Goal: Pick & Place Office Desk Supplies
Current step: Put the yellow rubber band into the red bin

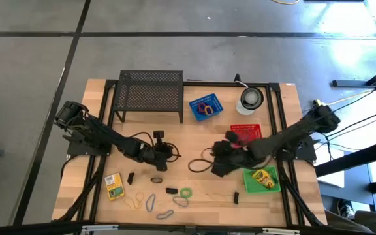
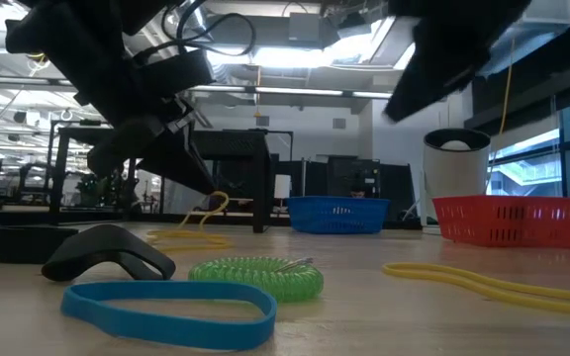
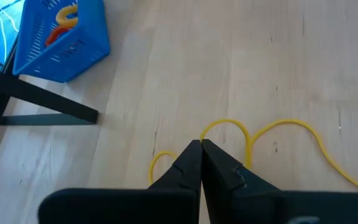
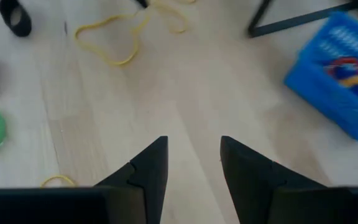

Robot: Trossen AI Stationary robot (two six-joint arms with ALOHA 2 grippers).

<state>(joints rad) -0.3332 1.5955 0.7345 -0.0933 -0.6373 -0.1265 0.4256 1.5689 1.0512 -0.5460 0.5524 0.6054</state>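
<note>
The left end effector (image 1: 169,155) hangs low over the middle of the wooden desk (image 1: 194,134), its two dark fingers (image 3: 191,165) pinched shut on a thin yellow rubber band; the loop (image 3: 247,134) hangs from their tips, partly lifted off the wood; beyond it and off to one side stands a blue slotted plastic basket (image 1: 205,106) holding red and orange-yellow loops, beside the black wire-mesh rack (image 1: 150,91); the right end effector (image 1: 215,171) hovers nearby, facing the left one, its fingers (image 4: 148,165) spread over bare wood and gripping nothing; close behind it a red slotted basket (image 1: 247,132) sits with contents I cannot make out, and a green tray (image 1: 261,180) beside it holds a yellow-green crayon box (image 1: 264,177); a second yellow-green crayon box (image 1: 113,186) lies loose on the desk behind the left end effector, with a coiled green band (image 1: 185,192), a flat blue rubber band (image 2: 166,309) and small black clips (image 1: 171,190) scattered along the near edge.
</note>
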